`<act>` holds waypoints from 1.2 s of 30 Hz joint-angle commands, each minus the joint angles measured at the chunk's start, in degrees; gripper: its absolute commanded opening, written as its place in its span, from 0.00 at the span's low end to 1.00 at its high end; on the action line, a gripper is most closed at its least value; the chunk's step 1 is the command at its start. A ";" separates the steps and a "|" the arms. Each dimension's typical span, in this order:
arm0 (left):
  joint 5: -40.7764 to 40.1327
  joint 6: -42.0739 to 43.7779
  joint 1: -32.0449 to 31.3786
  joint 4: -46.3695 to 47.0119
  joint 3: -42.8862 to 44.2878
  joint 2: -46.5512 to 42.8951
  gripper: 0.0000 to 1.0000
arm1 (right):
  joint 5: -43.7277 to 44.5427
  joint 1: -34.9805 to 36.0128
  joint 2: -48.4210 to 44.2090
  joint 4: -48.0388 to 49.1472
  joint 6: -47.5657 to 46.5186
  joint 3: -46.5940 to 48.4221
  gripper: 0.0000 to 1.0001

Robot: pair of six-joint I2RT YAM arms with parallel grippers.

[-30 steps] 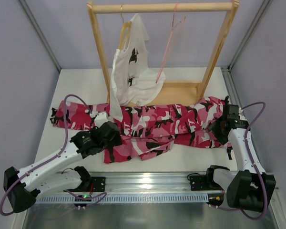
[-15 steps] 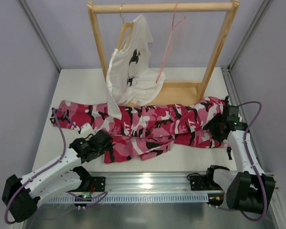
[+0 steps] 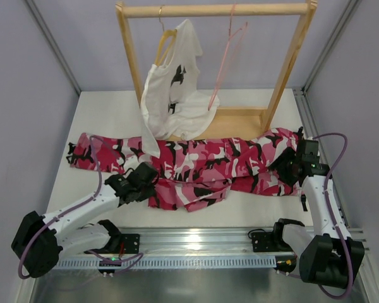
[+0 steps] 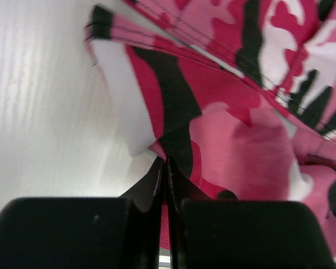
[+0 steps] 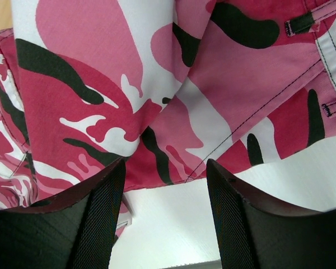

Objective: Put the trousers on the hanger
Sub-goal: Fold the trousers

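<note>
The pink, white and black camouflage trousers lie spread across the table in front of the rack. My left gripper is at their front left fold. In the left wrist view the left gripper is shut on an edge of the trousers, with cloth pinched between the fingers. My right gripper is at the trousers' right end. In the right wrist view the right gripper is open just above the table, with the edge of the trousers beyond its tips. The thin pink hanger hangs on the rack's top bar.
A wooden rack stands at the back of the table. A white T-shirt with a black print hangs on a wooden hanger at its left. A metal rail runs along the near edge, and grey walls close both sides.
My left gripper has come down onto the trousers' front fold and shut on the cloth, and the fold has bunched up to the right. The right arm has barely moved.
</note>
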 commanded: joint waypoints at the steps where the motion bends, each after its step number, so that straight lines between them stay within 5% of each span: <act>1: -1.24 1.33 -3.01 1.50 5.47 2.03 0.00 | -1.43 -0.20 -1.40 1.64 -0.33 2.64 0.63; 8: -10.22 7.12 -20.12 -0.10 24.86 12.22 0.00 | -2.22 -0.20 -1.58 2.43 0.46 2.38 0.62; 15: -5.58 17.22 -23.50 13.16 33.07 29.53 0.01 | -2.83 -0.20 -1.58 3.57 0.63 1.50 0.63; 19: -1.97 20.49 -23.85 14.77 37.82 35.34 0.21 | -2.13 -0.20 -2.02 3.40 -0.24 1.32 0.63; 20: -1.96 21.45 -24.11 14.59 38.09 35.09 0.42 | -2.13 -0.20 -2.02 3.23 -0.51 1.50 0.63; 23: -2.05 24.08 -24.29 14.59 37.48 30.54 0.62 | -2.65 -0.20 -2.72 3.48 -1.30 1.50 0.63; 29: -5.04 26.38 -24.03 4.17 39.85 22.53 0.65 | -9.32 -0.20 -4.21 7.35 -3.14 -0.25 0.63; 36: -9.35 15.58 -20.09 -10.55 33.36 16.82 0.65 | -21.02 2.51 -8.61 12.89 -7.72 -1.14 0.62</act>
